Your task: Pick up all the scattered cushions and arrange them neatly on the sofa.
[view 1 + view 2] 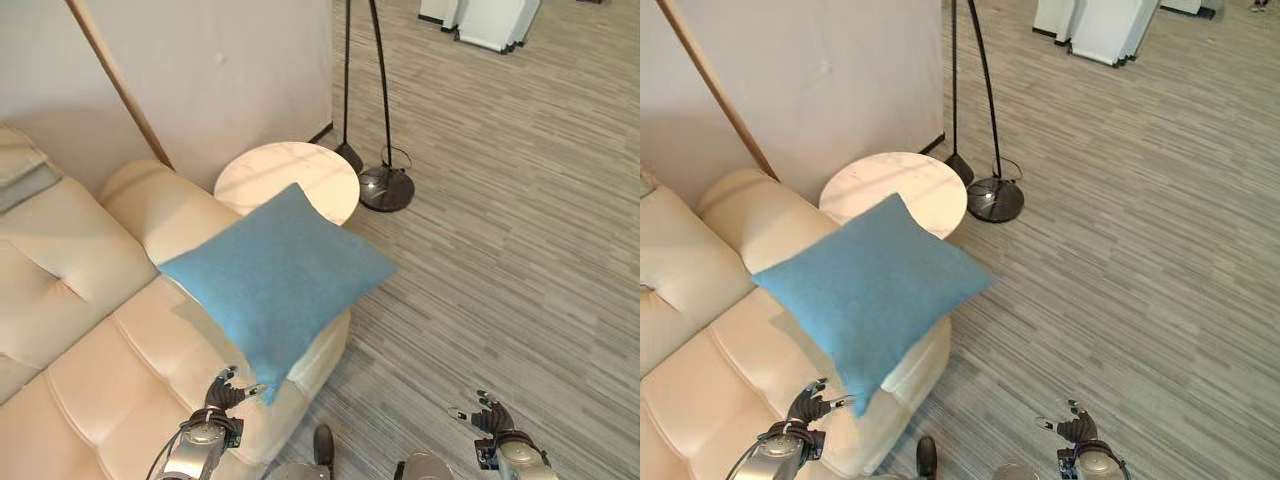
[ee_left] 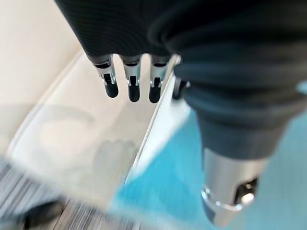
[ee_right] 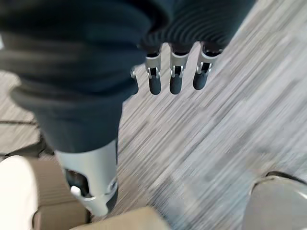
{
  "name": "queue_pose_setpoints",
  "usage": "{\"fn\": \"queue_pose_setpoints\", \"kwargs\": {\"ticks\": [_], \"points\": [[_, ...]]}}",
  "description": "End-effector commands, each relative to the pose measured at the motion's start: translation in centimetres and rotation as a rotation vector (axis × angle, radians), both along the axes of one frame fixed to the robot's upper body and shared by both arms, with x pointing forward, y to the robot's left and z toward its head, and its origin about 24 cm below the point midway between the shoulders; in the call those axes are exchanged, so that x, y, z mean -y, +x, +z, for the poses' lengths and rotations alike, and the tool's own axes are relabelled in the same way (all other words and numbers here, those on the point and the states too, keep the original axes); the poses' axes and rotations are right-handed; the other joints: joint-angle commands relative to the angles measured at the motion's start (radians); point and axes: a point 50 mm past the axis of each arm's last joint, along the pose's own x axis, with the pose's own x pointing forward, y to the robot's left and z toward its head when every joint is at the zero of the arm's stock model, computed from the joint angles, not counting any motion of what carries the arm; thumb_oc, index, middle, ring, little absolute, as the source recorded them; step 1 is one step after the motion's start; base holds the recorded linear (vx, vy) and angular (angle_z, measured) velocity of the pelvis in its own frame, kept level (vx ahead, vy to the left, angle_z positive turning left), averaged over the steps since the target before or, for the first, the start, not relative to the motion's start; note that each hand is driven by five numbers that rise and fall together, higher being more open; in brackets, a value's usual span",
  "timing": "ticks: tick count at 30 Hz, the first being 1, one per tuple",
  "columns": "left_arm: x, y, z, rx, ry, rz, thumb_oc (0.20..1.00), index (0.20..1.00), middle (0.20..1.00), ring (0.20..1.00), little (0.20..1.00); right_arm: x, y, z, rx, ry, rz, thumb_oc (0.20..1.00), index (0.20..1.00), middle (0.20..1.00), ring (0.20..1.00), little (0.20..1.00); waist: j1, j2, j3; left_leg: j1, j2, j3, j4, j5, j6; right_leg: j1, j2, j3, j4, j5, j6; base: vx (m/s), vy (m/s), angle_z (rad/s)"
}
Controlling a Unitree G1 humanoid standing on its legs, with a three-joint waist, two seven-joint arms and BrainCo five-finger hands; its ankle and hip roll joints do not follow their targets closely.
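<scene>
Cushion (image 1: 278,275), blue, tilted over sofa (image 1: 90,330) edge, lowest corner just beside left hand (image 1: 226,394) fingers (image 2: 133,88). Fingers straight, apart, clasping nothing. Right hand (image 1: 493,420) likewise relaxed and empty, well apart over floor (image 1: 500,230).

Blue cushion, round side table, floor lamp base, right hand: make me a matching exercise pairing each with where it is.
1. blue cushion
2. round side table
3. floor lamp base
4. right hand

A. on the striped floor by the wall
B. open, above bare floor
C. over the sofa's end
D. between sofa arm and lamp

Pairs: 1-C, 2-D, 3-A, 4-B
</scene>
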Motion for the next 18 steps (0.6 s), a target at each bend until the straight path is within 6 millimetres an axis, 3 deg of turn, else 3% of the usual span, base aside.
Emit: {"fn": "queue_pose_setpoints", "kwargs": {"ticks": [1, 2, 3, 4, 5, 6, 7, 11, 14, 16, 18], "points": [[0.1, 1.5, 1.5, 0.095, 0.015, -0.042, 1.0, 1.0, 1.0, 1.0, 1.0, 1.0, 1.0, 0.7, 0.037, -0.027, -0.03, 1.0, 1.0, 1.0, 1.0, 1.0, 0.004, -0.01, 0.034, 0.058, 0.041, -0.018, 0.013, -0.116, -0.067, 0.083, 0.109, 0.037, -0.43, 0.194, -0.006, 0.22, -0.019, 0.31], [0.1, 1.5, 1.5, 0.095, 0.015, -0.042, 1.0, 1.0, 1.0, 1.0, 1.0, 1.0, 1.1, 0.7, 0.038, -0.027, -0.03, 1.0, 1.0, 1.0, 1.0, 1.0, 0.004, -0.009, 0.033, 0.057, 0.042, -0.018, 0.013, -0.115, -0.067, 0.083, 0.11, 0.037, -0.434, 0.197, -0.007, 0.25, -0.037, 0.29], [0.1, 1.8, 1.7, 0.1, 0.02, -0.048, 1.0, 1.0, 1.0, 1.0, 1.0, 1.1, 0.9, 0.6, 0.033, -0.023, -0.041, 1.0, 1.0, 1.0, 1.0, 1.0, -0.005, -0.011, 0.037, 0.066, 0.036, -0.034, 0.021, -0.125, -0.068, 0.074, 0.129, 0.104, -0.514, 0.221, 0.001, 0.09, -0.017, 0.38], [0.1, 1.8, 1.7, 0.1, 0.02, -0.048, 1.0, 1.0, 1.0, 1.0, 1.0, 1.1, 0.9, 0.6, 0.034, -0.023, -0.041, 1.0, 1.0, 1.0, 1.0, 1.0, -0.003, -0.011, 0.036, 0.065, 0.036, -0.033, 0.021, -0.125, -0.068, 0.075, 0.129, 0.105, -0.519, 0.225, 0.001, 0.22, -0.053, 0.49], [0.2, 2.0, 1.8, 0.107, 0.02, -0.052, 1.0, 1.0, 1.0, 1.0, 1.0, 1.1, 0.7, 0.6, 0.031, -0.019, -0.048, 1.0, 1.0, 1.0, 1.0, 1.0, -0.009, -0.017, 0.04, 0.079, 0.029, -0.054, 0.025, -0.132, -0.071, 0.062, 0.137, 0.169, -0.594, 0.266, 0.015, 0.13, -0.035, 0.4], [0.2, 2.0, 1.8, 0.107, 0.02, -0.052, 1.0, 1.0, 1.0, 1.0, 1.0, 1.1, 0.7, 0.6, 0.031, -0.019, -0.048, 1.0, 1.0, 1.0, 1.0, 1.0, -0.009, -0.016, 0.04, 0.079, 0.03, -0.055, 0.025, -0.132, -0.071, 0.063, 0.137, 0.169, -0.595, 0.266, 0.015, 0.29, -0.112, 0.56], [0.4, 2.3, 1.9, 0.119, 0.014, -0.055, 1.0, 1.0, 1.0, 1.0, 1.0, 1.2, 0.5, 0.5, 0.025, -0.019, -0.056, 1.0, 1.0, 1.0, 1.0, 1.0, -0.014, -0.019, 0.04, 0.087, 0.026, -0.087, 0.036, -0.145, -0.075, 0.043, 0.137, 0.228, -0.651, 0.296, 0.024, 0.24, -0.124, 0.39], [0.5, 1.9, 1.5, 0.106, -0.009, -0.035, 1.0, 1.0, 1.0, 1.0, 1.0, 1.3, 0.3, 0.4, 0.021, -0.02, -0.054, 1.0, 1.0, 1.0, 1.0, 1.0, -0.023, -0.021, 0.035, 0.117, 0.031, -0.148, 0.043, -0.164, -0.087, 0.028, 0.134, 0.282, -0.621, 0.314, 0.033, 0.25, -0.167, 0.66], [0.8, 0.2, -0.2, 0.033, -0.058, 0.022, 1.0, 1.0, 1.0, 1.0, 1.0, 0.9, 0.5, 0.2, 0.008, -0.018, -0.019, 1.0, 1.0, 1.0, 1.0, 1.0, -0.004, -0.036, -0.003, 0.146, 0.069, -0.18, 0.059, -0.188, -0.109, 0.078, 0.124, 0.233, -0.652, 0.314, 0.02, 0.4, -0.365, 0.76], [0.9, -1.0, -1.3, -0.012, -0.125, 0.107, 1.0, 1.0, 1.0, 1.0, 1.0, 0.7, 1.2, 0.6, 0.024, -0.03, 0.028, 1.0, 1.0, 1.0, 1.0, 1.0, 0.009, -0.038, -0.014, 0.131, 0.099, -0.207, 0.099, -0.157, -0.13, 0.111, 0.138, 0.191, -0.657, 0.299, 0.001, 0.27, -0.352, 0.4], [1.3, -1.4, -1.6, -0.027, -0.144, 0.114, 1.0, 1.0, 1.0, 1.0, 1.0, 0.9, 1.3, 0.7, 0.028, -0.035, 0.026, 1.0, 1.0, 1.0, 1.0, 1.0, 0.011, -0.044, -0.023, 0.107, 0.102, -0.223, 0.116, -0.151, -0.135, 0.132, 0.136, 0.161, -0.681, 0.295, -0.01, 0.2, -0.316, 0.64]]}}
